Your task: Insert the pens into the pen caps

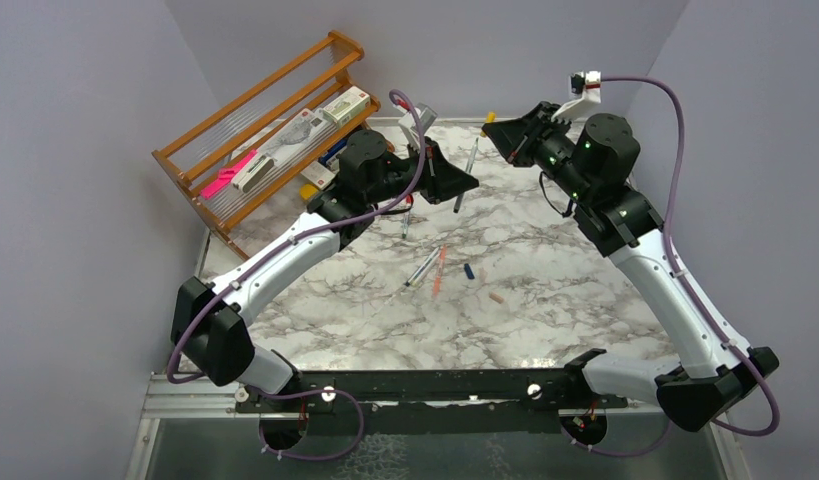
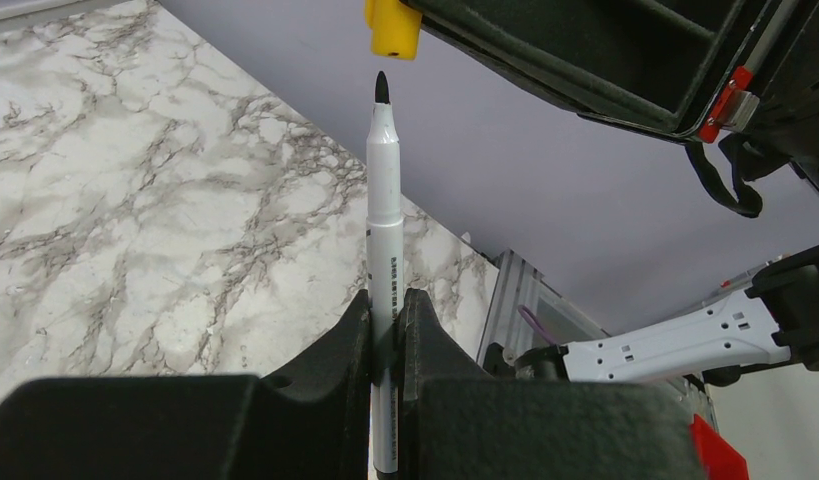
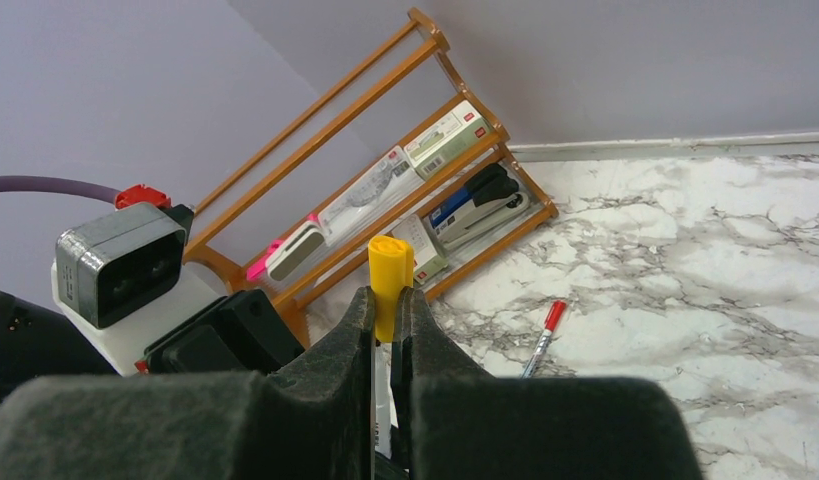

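Item: white-barrelled pen [image 2: 385, 200], black tip, small print along the barrel; stands raised above the table, tip pointing at a yellow cap [image 3: 389, 268]; tip just short of the cap's mouth, a small gap between them, not touching

Holder of pen: left claw [image 2: 387, 305], both fingers closed tight against the lower barrel; the greater part of the pen projects beyond the fingertips

Item: yellow cap, short tube, closed end towards the right wrist camera; lifted above the far middle of the table [image 1: 545, 320]

Holder of cap: right claw [image 3: 388, 300], fingers pinched onto the cap's sides; roughly half the cap stands clear of the fingertips; the two claws face each other, near, not in contact

Loose on the marble-patterned table, centre: grey pen [image 1: 422, 268] and salmon-orange pen [image 1: 440, 272], lying just beside each other, whether touching cannot be told; dark blue cap [image 1: 469, 271] just right of them; pale pink cap [image 1: 497, 298] nearer the arm bases, apart from the blue one

Loose, nearer the left arm: pen with a red end [image 3: 541, 338], lying flat, partly under the arm in the top view

Far left corner: wooden rack [image 1: 342, 45], tilted against the wall, carrying a bright pink bar [image 1: 228, 176] and a white box [image 1: 345, 104]; well apart from both claws

Surround: pale lilac walls on three sides
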`<state>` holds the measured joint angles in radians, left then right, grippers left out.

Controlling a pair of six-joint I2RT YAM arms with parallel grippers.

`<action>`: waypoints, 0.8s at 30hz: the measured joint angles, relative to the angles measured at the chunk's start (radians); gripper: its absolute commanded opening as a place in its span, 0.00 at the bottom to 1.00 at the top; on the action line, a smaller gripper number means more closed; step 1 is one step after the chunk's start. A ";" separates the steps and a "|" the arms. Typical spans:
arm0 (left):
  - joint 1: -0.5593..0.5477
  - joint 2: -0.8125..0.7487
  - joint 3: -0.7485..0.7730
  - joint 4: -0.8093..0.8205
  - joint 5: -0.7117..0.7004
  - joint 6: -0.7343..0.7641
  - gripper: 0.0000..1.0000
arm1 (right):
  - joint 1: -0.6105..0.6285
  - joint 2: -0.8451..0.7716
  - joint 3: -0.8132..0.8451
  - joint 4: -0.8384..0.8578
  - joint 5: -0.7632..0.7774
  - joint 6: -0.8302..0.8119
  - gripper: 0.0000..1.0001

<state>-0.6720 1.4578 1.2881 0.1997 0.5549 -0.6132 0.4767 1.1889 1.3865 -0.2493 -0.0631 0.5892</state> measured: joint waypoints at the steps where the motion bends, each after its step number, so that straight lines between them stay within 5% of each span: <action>1: 0.000 0.001 0.000 0.000 0.000 0.001 0.00 | 0.000 0.001 0.000 0.003 -0.003 0.000 0.01; 24: 0.000 0.026 0.024 -0.037 0.000 0.029 0.00 | 0.000 0.010 -0.047 0.042 -0.027 0.008 0.01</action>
<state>-0.6716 1.4837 1.3125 0.1631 0.5552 -0.5846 0.4763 1.1992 1.3392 -0.2077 -0.0906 0.5976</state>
